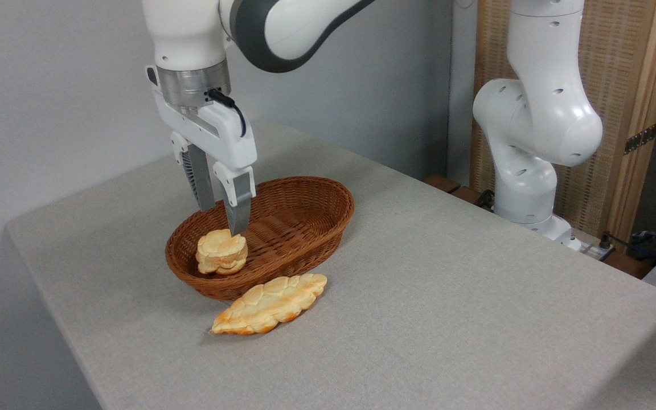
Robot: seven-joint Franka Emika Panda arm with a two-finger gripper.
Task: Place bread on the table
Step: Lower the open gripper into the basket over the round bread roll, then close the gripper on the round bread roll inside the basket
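Note:
The bread (221,252), a small round knotted bun with a pale top, lies in the left end of the brown wicker basket (305,228). My gripper (222,221) hangs just above the bun, pointing down, open, with nothing between its fingers. I cannot tell whether there is contact between the right fingertip and the bun's top. The table (447,296) has a light grey cloth-like top.
A longer flat braided loaf (271,304) lies on the table just in front of the basket. The arm's white base (533,171) stands at the table's far right edge, with cables beside it. A grey wall runs behind.

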